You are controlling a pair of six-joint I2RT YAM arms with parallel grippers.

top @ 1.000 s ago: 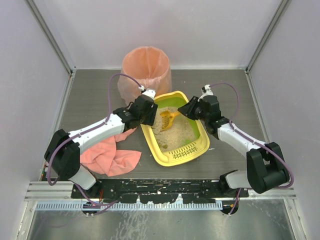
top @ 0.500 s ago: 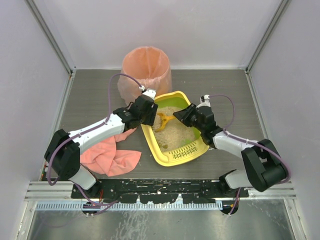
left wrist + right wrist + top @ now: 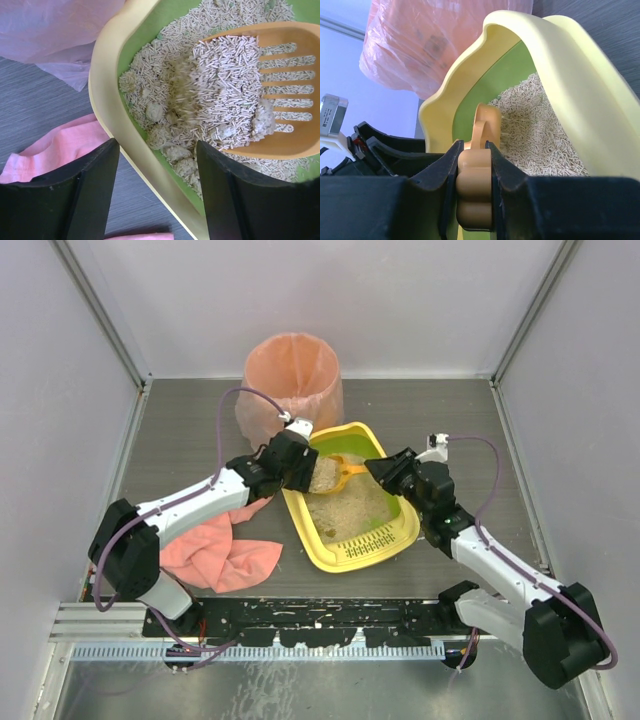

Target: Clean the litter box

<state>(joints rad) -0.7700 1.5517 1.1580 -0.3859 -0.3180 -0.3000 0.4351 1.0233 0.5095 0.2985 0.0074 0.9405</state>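
Note:
The yellow litter box (image 3: 340,558) with a lime-green inside and beige litter lies mid-table, its slotted grate at the near end. My left gripper (image 3: 298,465) is open, and its jaws straddle the box's left rim (image 3: 107,105) without closing on it. My right gripper (image 3: 380,470) is shut on the handle of the orange slotted scoop (image 3: 347,471). The scoop (image 3: 290,145) sits over the far half of the box, heaped with litter pellets and a grey clump (image 3: 262,120). More clumps (image 3: 175,152) lie in the litter by the rim. The handle (image 3: 475,185) is clamped between my right fingers.
A tall round pink-lined bin (image 3: 292,375) stands just behind the box's far left corner and fills the background of the right wrist view (image 3: 435,45). A crumpled pink cloth (image 3: 215,550) lies left of the box under my left arm. Grey enclosure walls stand on three sides.
My right arm has drawn back to the right and the scoop has come up out of the litter with a heap on it. The left arm has not moved.

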